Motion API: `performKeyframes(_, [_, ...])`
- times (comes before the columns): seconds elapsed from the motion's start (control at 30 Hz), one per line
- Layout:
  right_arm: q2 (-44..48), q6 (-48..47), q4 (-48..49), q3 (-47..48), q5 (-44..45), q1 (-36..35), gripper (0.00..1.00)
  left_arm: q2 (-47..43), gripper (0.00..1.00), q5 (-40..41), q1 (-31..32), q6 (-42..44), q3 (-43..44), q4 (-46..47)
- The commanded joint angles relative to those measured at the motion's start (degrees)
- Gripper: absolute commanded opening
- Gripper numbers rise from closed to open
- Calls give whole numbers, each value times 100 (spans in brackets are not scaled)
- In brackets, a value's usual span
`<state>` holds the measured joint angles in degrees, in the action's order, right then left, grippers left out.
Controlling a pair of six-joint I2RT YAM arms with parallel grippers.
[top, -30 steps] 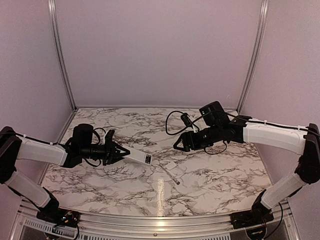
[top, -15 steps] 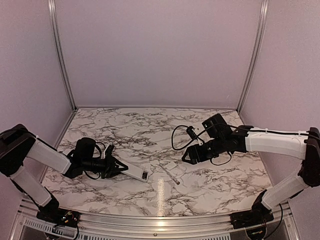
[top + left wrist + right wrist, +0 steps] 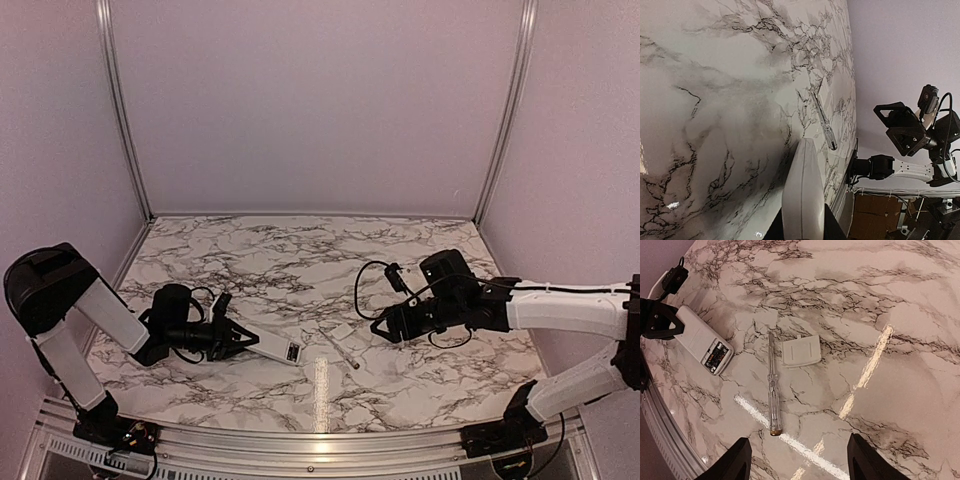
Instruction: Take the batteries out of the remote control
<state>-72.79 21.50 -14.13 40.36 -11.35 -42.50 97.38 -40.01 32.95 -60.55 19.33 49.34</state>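
Small flat white rectangular remote control (image 3: 276, 346) pinched at one end by left gripper (image 3: 238, 339), jaws closed on it, at near-left of marble-patterned table (image 3: 250, 250). Dark recess at remote's free end shown clearly only in right wrist view; batteries made out there. In left wrist view, remote seen edge-on only. Right gripper (image 3: 382, 326) jaws spread wide, nothing held, near thin pale rod (image 3: 771, 385) and small white squarish cover (image 3: 801, 351).
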Motion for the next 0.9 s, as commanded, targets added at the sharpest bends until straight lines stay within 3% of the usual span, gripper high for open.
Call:
performKeyframes(0.0, [244,135,396,-174,379,-141,64,311,0,244,19,399,-296,-270])
performKeyframes(0.13, [235,80,389,-221,651,-313,64,362,0,453,23,636,-451,-433])
performKeyframes(0.27, [117,23,357,-213,836,-478,64,312,7,635,19,746,-623,-510])
performKeyframes(0.57, [40,0,347,-190,930,-575,64,17,44,883,23,974,-668,-910])
performKeyframes(0.87, [-311,-236,199,-14,1031,-711,64,-590,62,1196,19,1194,-694,-1566])
